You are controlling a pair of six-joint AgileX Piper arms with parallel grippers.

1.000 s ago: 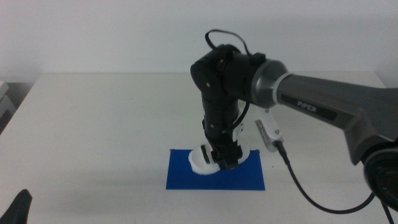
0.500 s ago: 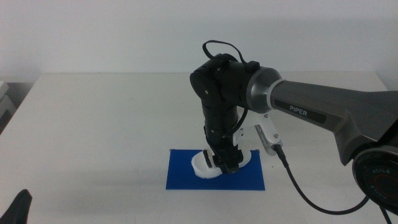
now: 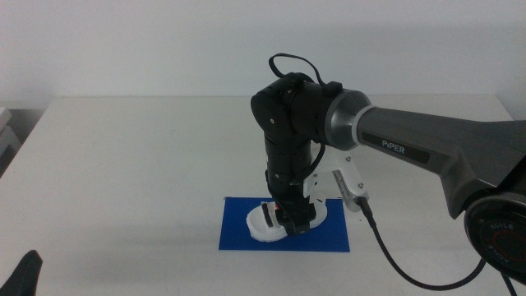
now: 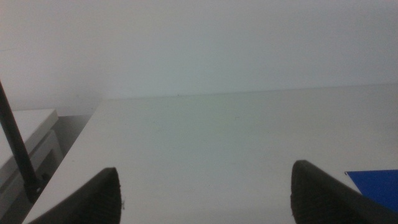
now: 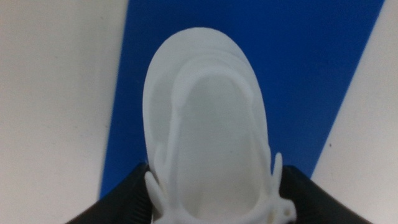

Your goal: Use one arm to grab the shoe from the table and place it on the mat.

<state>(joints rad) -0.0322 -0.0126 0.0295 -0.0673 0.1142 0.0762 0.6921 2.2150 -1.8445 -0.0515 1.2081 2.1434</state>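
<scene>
Down at the near left corner of the middle view, the left hand [image 3: 25, 275] shows only as a small dark tip at the picture's edge, waiting well apart from the action. Its wrist view has the two jaws standing wide apart with nothing but bare white desk [image 4: 205, 149] between them, so that hand is released, and a sliver of blue peeks in at one side.

Moving toward the centre, the blue mat [image 3: 238, 234] lies flat on the desk [image 3: 123, 164], near the front. On it sits the white shoe [image 3: 269, 224], its rounded end pointing left, its sole within the mat's outline as far as the middle view shows.

Right over the shoe is the right hand [image 3: 293, 220], reaching straight down from the black wrist of the arm [image 3: 427, 152], which sweeps in from the right with its white lettering and a black cable trailing to the desk. From the right wrist view, the shoe [image 5: 208, 130] fills the space between the two dark jaws, one on each flank, blue mat [image 5: 311, 74] beneath it. The jaws sit tight against its sides: grasping the shoe.
</scene>
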